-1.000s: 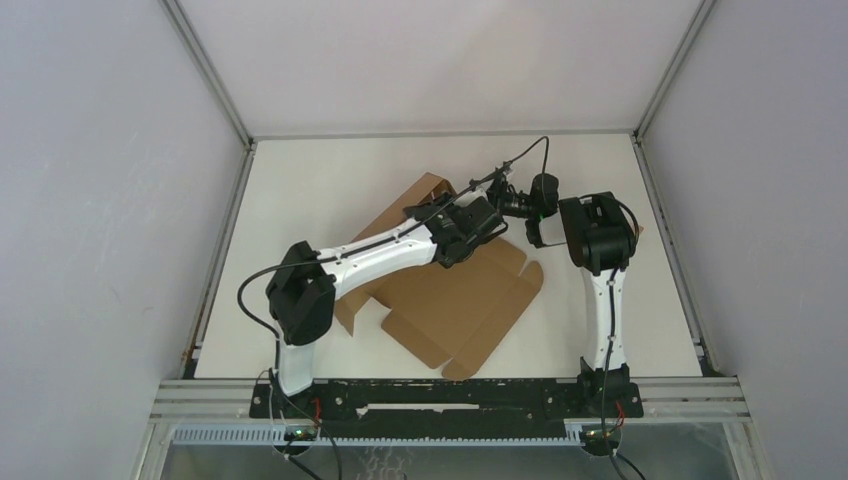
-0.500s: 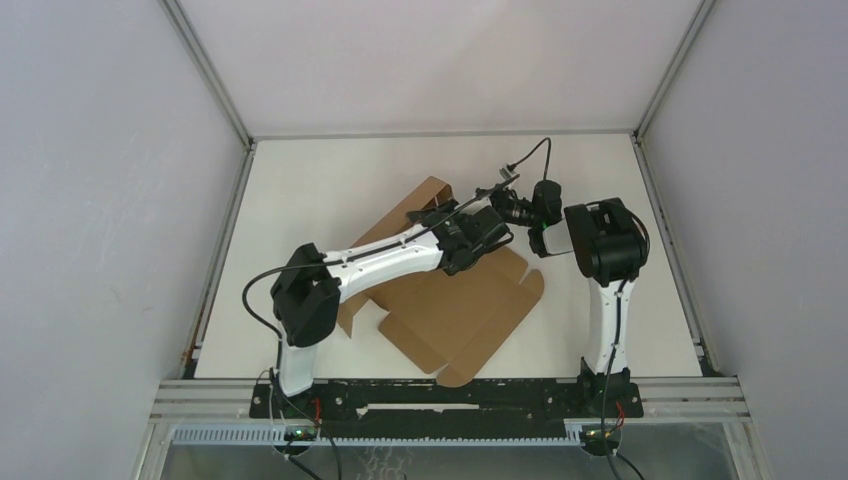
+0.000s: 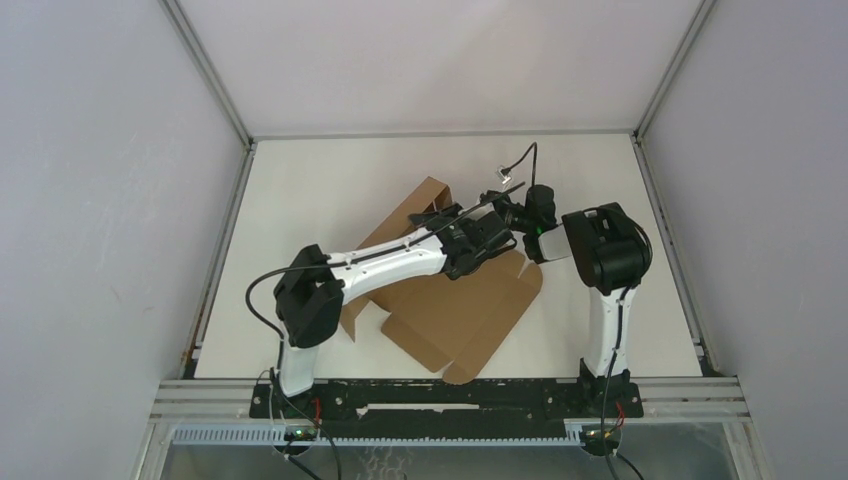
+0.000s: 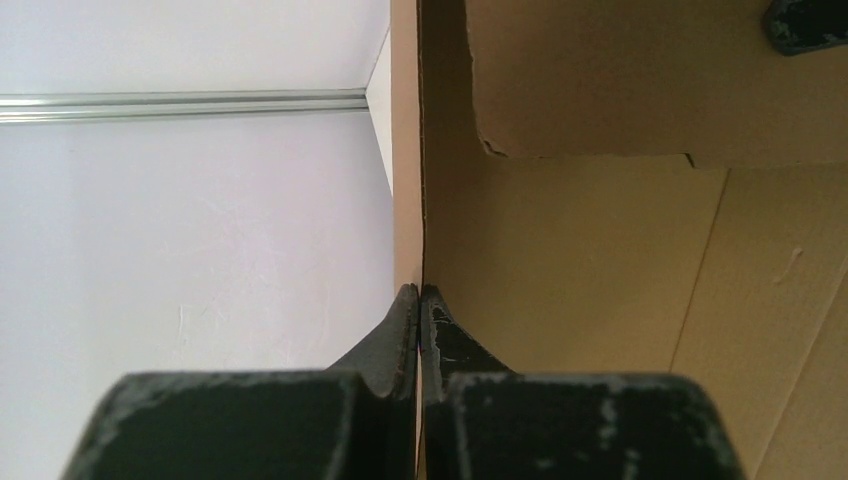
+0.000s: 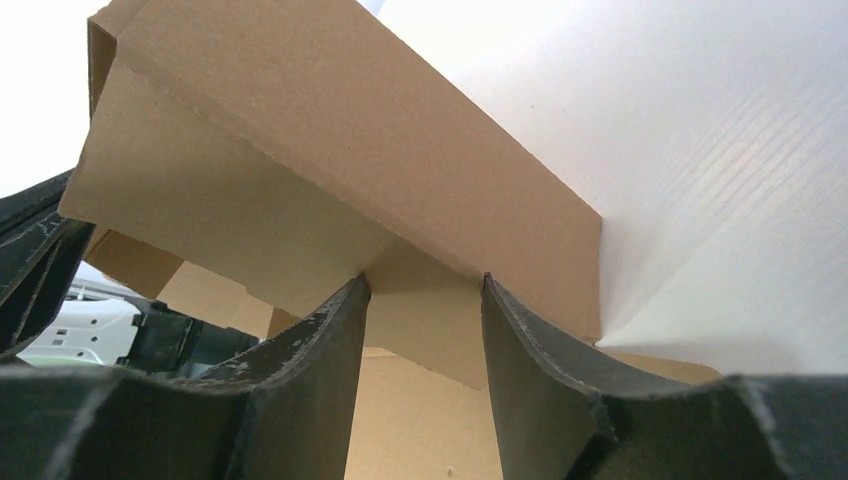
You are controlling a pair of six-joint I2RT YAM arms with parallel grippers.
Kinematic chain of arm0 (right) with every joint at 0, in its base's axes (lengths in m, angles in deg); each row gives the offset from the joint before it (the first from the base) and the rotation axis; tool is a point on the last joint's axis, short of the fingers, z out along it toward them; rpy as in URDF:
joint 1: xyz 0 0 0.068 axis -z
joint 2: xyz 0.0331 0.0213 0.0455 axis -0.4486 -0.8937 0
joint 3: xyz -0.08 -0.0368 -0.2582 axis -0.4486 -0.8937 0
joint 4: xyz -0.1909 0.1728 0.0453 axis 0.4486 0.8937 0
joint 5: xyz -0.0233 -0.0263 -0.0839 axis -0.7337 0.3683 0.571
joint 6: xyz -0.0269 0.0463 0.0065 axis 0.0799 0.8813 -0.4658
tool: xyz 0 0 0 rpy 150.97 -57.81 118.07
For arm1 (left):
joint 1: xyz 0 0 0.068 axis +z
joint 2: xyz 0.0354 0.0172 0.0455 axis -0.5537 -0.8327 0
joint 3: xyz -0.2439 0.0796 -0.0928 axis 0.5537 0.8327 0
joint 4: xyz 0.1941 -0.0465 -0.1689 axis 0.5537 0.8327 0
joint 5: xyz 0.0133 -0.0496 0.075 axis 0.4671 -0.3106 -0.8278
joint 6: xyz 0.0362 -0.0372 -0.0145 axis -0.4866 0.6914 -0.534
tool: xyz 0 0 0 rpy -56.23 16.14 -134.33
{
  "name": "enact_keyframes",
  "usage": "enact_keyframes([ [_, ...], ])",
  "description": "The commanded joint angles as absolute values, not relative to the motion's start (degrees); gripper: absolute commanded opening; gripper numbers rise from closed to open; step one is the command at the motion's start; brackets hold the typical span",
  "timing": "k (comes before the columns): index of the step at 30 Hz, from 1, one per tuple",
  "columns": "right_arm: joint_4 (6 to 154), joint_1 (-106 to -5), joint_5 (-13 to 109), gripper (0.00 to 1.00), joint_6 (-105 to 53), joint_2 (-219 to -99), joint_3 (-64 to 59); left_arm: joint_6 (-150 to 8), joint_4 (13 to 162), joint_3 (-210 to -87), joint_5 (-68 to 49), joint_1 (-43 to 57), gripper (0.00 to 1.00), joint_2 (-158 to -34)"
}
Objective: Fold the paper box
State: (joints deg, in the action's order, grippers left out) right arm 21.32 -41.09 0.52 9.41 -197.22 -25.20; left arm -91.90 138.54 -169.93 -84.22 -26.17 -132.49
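Note:
The paper box (image 3: 450,310), plain brown cardboard, lies partly unfolded on the white table, with a panel raised at its far end (image 3: 425,195). My left gripper (image 3: 497,228) reaches across it and is shut on the thin edge of an upright box wall (image 4: 408,150); its own view shows the jaws (image 4: 418,292) pinched on that edge. My right gripper (image 3: 514,212) meets it from the right. Its jaws (image 5: 424,285) stand open, both tips against a folded flap (image 5: 300,180). A right fingertip (image 4: 805,25) shows in the left wrist view.
Grey enclosure walls and aluminium rails (image 3: 440,133) ring the white table (image 3: 300,200). The two grippers sit close together over the box's far right corner. Both arm bases are bolted to the black bar (image 3: 440,395) at the near edge.
The right gripper's jaws have spread wider and its wrist has turned. The left arm has nudged right, still shut on the wall edge.

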Motion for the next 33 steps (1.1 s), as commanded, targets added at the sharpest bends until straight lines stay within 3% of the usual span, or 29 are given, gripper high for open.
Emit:
enact_keyframes([
  [1,16.7,-42.5,3.7,0.56,5.4,-195.4,-26.4,-92.9,137.3,-172.4,-82.4,-27.6,0.00,-133.8],
  [14,14.4,-43.7,5.8,0.66,4.0,-196.0,-25.1,-95.0,135.4,-170.1,-80.0,-28.9,0.00,-133.0],
  [20,3.0,-41.7,1.1,0.75,15.9,-202.4,-21.6,-96.0,133.1,-168.4,-79.4,-29.0,0.00,-132.8],
  [33,11.7,-42.4,-2.6,0.78,13.1,-204.1,-15.0,-97.8,129.8,-166.1,-76.4,-29.0,0.00,-131.4],
])
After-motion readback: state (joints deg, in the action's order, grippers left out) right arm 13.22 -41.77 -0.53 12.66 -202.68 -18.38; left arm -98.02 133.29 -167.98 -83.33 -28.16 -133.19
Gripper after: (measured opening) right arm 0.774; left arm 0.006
